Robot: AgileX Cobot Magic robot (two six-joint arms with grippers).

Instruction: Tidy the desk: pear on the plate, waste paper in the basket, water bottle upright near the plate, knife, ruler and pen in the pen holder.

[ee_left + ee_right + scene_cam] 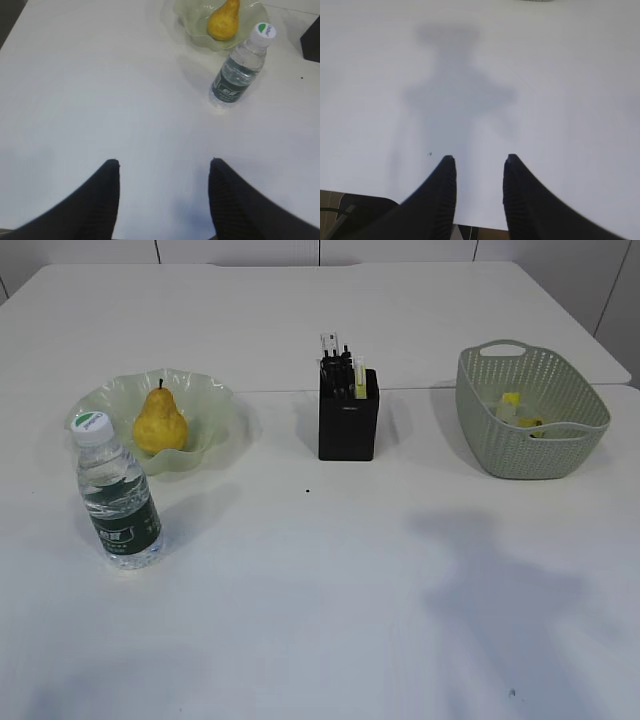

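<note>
Hovering, both jaws parted and empty; water bottle upright by plate, slick, crushable: best taken mid-label.

Only the wrist views show the robot's body. The left arm's matte black, tapered fingers have finely ribbed surfaces and rounded tips. The right arm's matching black ribbed fingers curve to blunt tips, with a thin dark cable beside them.

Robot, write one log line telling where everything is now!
yellow pear: on green ruffled plate | clear water bottle: upright beside plate | black pen holder: filled | yellow paper scraps: in sage basket | both end effectors: open, empty
</note>
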